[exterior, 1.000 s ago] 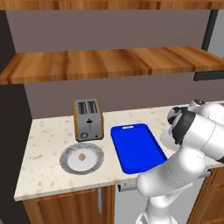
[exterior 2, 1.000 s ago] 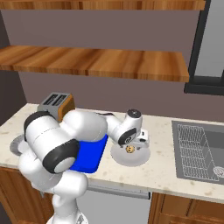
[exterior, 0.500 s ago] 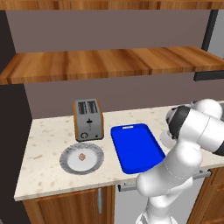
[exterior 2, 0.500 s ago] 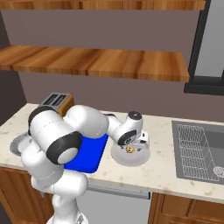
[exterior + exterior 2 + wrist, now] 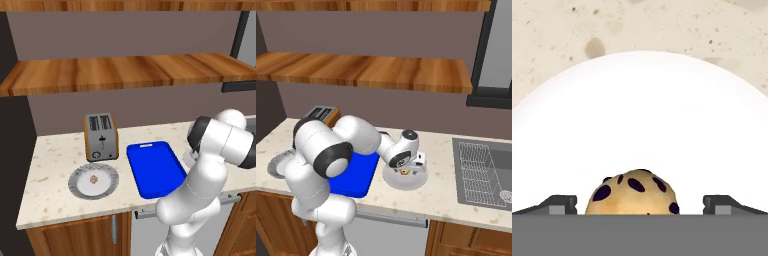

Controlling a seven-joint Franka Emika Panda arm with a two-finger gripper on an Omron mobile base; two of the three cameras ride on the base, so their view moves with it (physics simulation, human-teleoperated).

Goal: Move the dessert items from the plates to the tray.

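— None of the dessert items has reached the blue tray [image 5: 154,169] yet, as far as I can judge; it lies bare. One morsel [image 5: 93,178] sits on the ribbed plate [image 5: 80,187], left of the tray.

— And the other?

— That chip-speckled morsel [image 5: 633,192] rests on the paler plate [image 5: 396,181], right of the tray. The fingers [image 5: 558,204] stand spread wide, one either side of it, holding nothing.

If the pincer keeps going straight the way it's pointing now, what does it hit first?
Most likely the spotted dessert item lying between the open pincer tips, then the pale plate beneath it; exact depth is hard to judge.
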